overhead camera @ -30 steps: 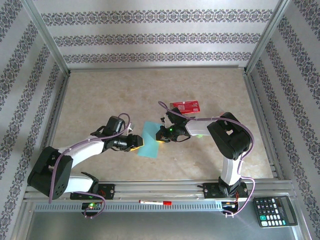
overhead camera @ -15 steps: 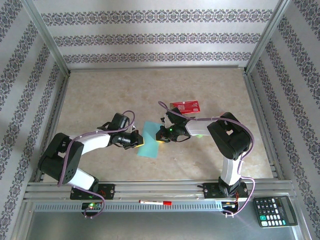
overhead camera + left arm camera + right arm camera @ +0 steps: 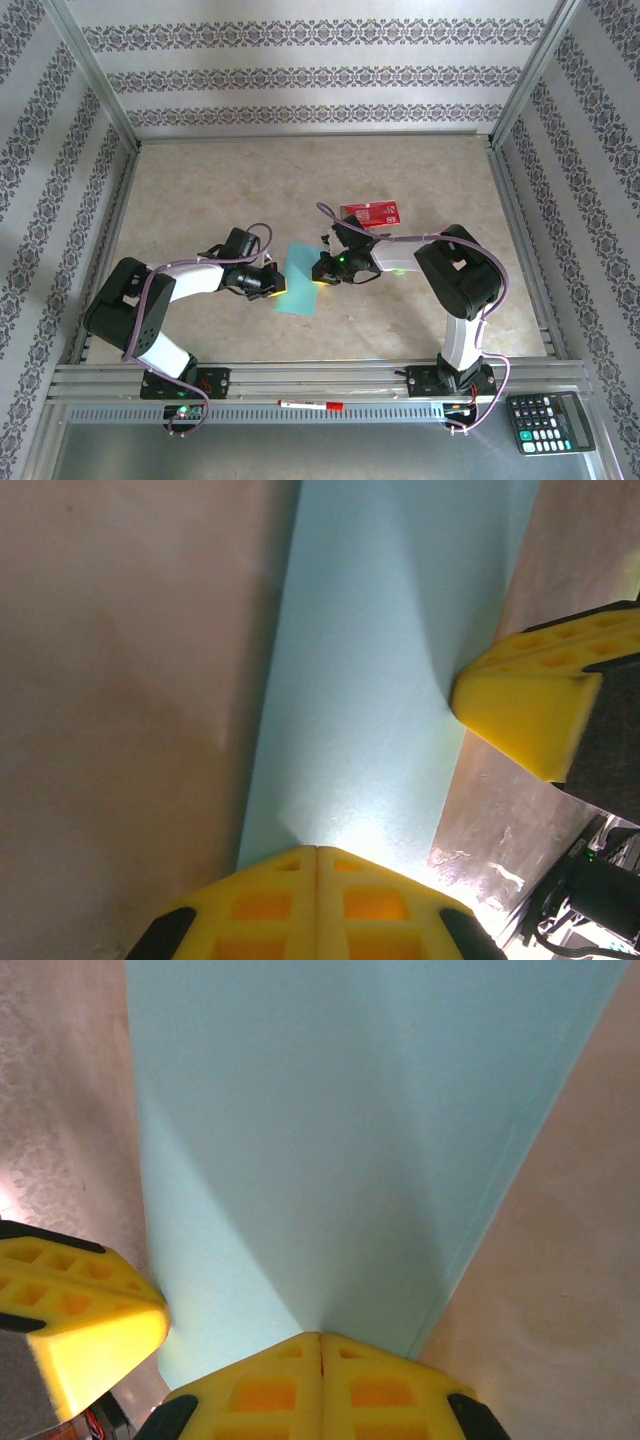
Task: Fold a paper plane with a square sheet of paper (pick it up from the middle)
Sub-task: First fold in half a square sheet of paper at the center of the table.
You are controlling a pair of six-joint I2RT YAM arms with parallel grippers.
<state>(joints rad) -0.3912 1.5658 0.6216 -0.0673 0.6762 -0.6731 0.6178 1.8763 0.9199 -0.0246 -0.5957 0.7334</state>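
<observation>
Square sheet of thin light-blue paper (image 3: pixel 298 281) was located at mid-bench, between the two arms, appearing as a narrow slanted strip in the top view. The left claw (image 3: pixel 276 284) was pressed together on the sheet's left edge, and the right claw (image 3: pixel 321 271) was pressed together on its right edge.

In the left wrist view, the yellow fingers (image 3: pixel 270 905) met at a closed seam on the near edge of the sheet (image 3: pixel 370 670); the pinched margin was hidden between them. One finger of the right claw (image 3: pixel 530 710) touched the opposite edge. A dark shadow ran along the sheet's left side. The far end was cut off at the frame top.

In the right wrist view, that claw (image 3: pixel 320 1340) gripped the sheet (image 3: pixel 330 1130) likewise. A doubled line ran along the right edge; whether it marked a second layer could not be determined.

A red rectangular packet (image 3: pixel 374 212) lay just beyond the right wrist, its near corner covered by a cable. The beige stone-patterned bench (image 3: pixel 200 190) carried everything.
</observation>
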